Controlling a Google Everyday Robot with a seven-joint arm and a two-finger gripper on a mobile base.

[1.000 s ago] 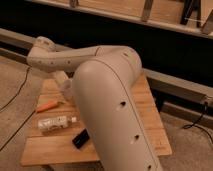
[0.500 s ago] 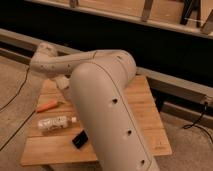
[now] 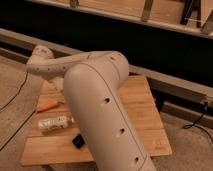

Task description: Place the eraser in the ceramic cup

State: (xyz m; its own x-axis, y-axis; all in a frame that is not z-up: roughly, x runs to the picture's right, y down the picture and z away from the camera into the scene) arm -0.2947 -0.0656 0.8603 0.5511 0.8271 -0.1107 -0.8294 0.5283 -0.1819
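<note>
- Wooden tabletop (image 3: pixel 145 112), light slatted boards, fills the middle of the camera view; concrete floor (image 3: pixel 12 85) around it.
- Robot arm (image 3: pixel 100 110), pale beige with small dark holes along its shell, dominates the frame. The big near link rises from the bottom edge and bends at an elbow over the tabletop middle; a thinner link runs left and far to a rounded joint above the far left corner.
- Claw: hidden behind the arm, somewhere beyond the left part of the tabletop; it cannot be pointed out here. It is clenched; what it holds, if anything, cannot be told.
- Eraser: not visible anywhere on the exposed boards; the arm covers much of the tabletop middle.
- Ceramic cup: likewise not visible, possibly behind the arm; cannot tell.
- Clear bottle (image 3: pixel 54 123) lies on its side on the left part of the tabletop, cap toward the right, label pale.
- Orange tool (image 3: pixel 47 106), thin and elongated, lies far of the bottle, near the left edge, apart from it.
- Small black block (image 3: pixel 78 141) sits near of the bottle, just beside the arm's near link.
- Dark cable (image 3: pixel 15 100) trails over the floor at left; another cable (image 3: pixel 197 125) loops at right.
- Dark wall with a metal rail (image 3: pixel 170 82) runs behind the tabletop.
</note>
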